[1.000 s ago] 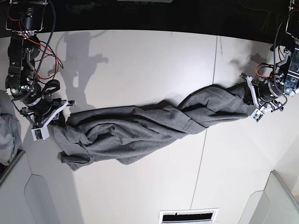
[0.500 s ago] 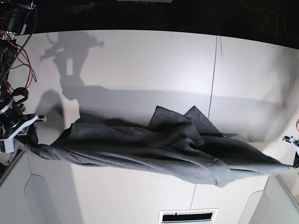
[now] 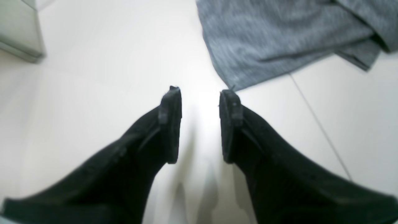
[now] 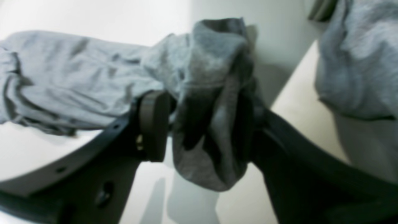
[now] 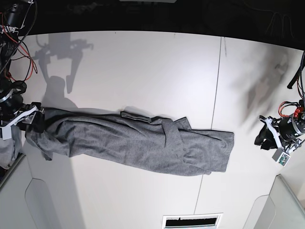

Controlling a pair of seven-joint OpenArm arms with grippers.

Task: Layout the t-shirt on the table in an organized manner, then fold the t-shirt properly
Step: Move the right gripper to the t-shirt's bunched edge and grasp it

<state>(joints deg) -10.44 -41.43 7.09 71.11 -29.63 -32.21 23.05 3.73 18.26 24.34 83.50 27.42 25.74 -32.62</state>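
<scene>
Heather dark-grey cotton t-shirt (image 5: 138, 145) now dropped from its stretched hang into a long rumpled band across the wide white table (image 5: 143, 67), left gripper (image 3: 199, 99) let go, jaws spread and empty beside its corner, right gripper (image 4: 202, 124) jaws parted around a bunched fold at the other end.

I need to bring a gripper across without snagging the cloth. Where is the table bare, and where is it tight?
Bare: the wide far stretch of the table behind the t-shirt, the strip between its right end and the open left gripper, and the near strip before the shirt. Tight: the left edge, where the right gripper has shirt cloth between its jaws beside a paler grey bundle.
</scene>
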